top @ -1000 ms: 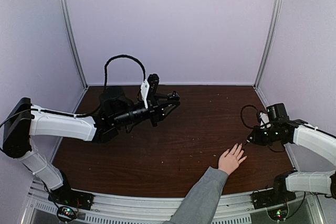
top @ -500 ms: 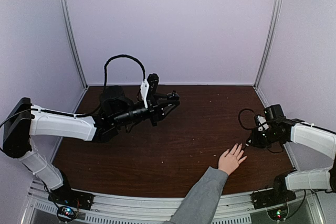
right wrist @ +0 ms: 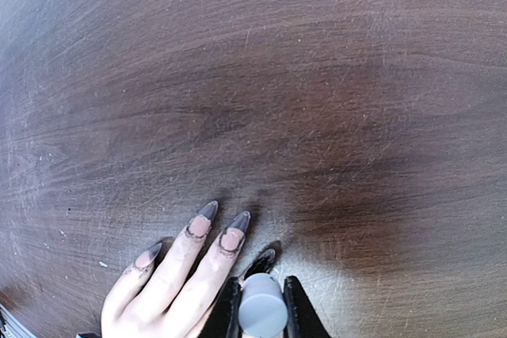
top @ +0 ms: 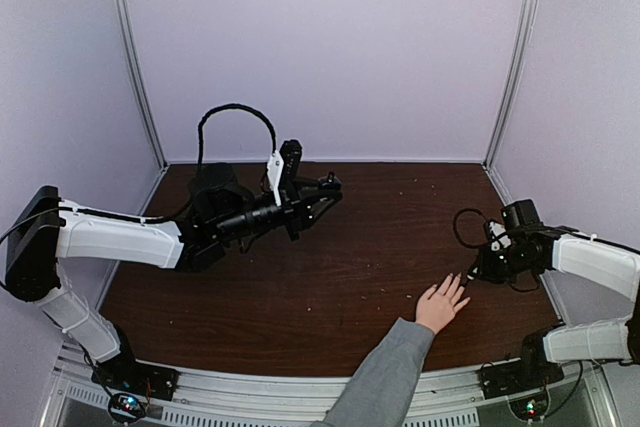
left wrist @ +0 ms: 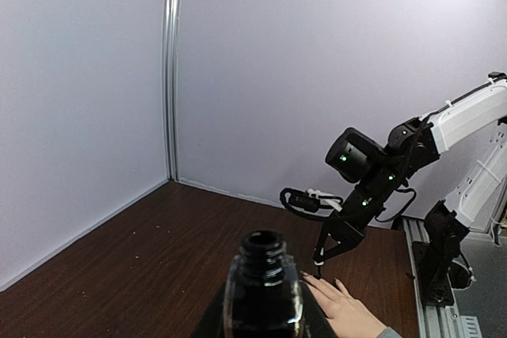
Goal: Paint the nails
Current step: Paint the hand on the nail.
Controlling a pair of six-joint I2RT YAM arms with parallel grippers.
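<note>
My work cell is closed on three sides by plain pale lilac panels: the back wall [top: 320, 47], the left wall [top: 60, 67] and the right wall [top: 590, 77]; two aluminium uprights stand at the rear corners, the left post [top: 135, 57] and the right post [top: 515, 57]; the table [top: 350, 247] is a dark brown wood-grain surface meeting the panels at its far and side edges; small pale specks [top: 418, 184] lie scattered on it; my right wrist view shows fine scratches [right wrist: 333, 140] running along the grain and a pale sheen [right wrist: 348, 275] near the lower edge; an aluminium rail [top: 250, 382] runs along the near edge; lighting is even and diffuse; shadows are soft.
</note>
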